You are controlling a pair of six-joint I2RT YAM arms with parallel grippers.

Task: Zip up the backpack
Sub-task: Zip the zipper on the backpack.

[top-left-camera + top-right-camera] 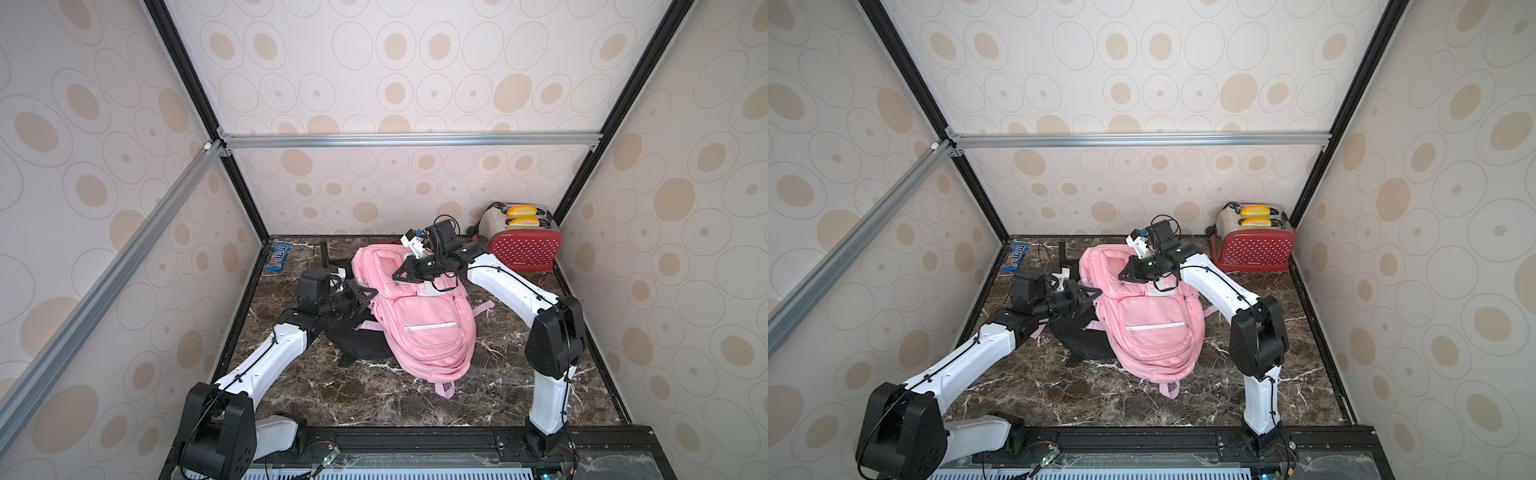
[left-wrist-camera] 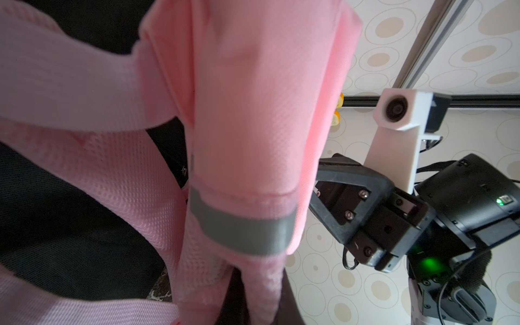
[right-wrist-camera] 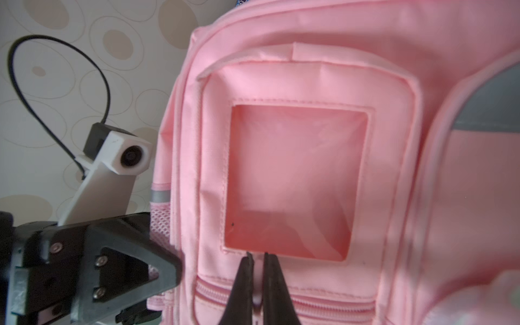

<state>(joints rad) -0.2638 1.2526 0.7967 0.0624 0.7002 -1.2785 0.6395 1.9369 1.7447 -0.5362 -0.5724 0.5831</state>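
Observation:
A pink backpack (image 1: 428,328) (image 1: 1154,328) lies face up on the marble table in both top views. My left gripper (image 1: 371,293) (image 1: 1096,293) is at its left side. In the left wrist view it (image 2: 264,298) is shut on a fold of pink mesh side fabric (image 2: 261,278) below a grey reflective band (image 2: 242,233). My right gripper (image 1: 397,276) (image 1: 1123,276) reaches over the upper front pocket. In the right wrist view it (image 3: 257,257) is shut on a pale zipper pull (image 3: 257,302) on the pocket's zipper (image 3: 323,308), just below a clear window (image 3: 292,183).
A black bag (image 1: 357,345) (image 1: 1079,340) lies under the pink backpack's left side. A red toaster (image 1: 524,249) (image 1: 1254,249) holding two yellow buns stands at the back right. A blue candy packet (image 1: 279,257) (image 1: 1016,255) lies at the back left. Patterned walls close in three sides.

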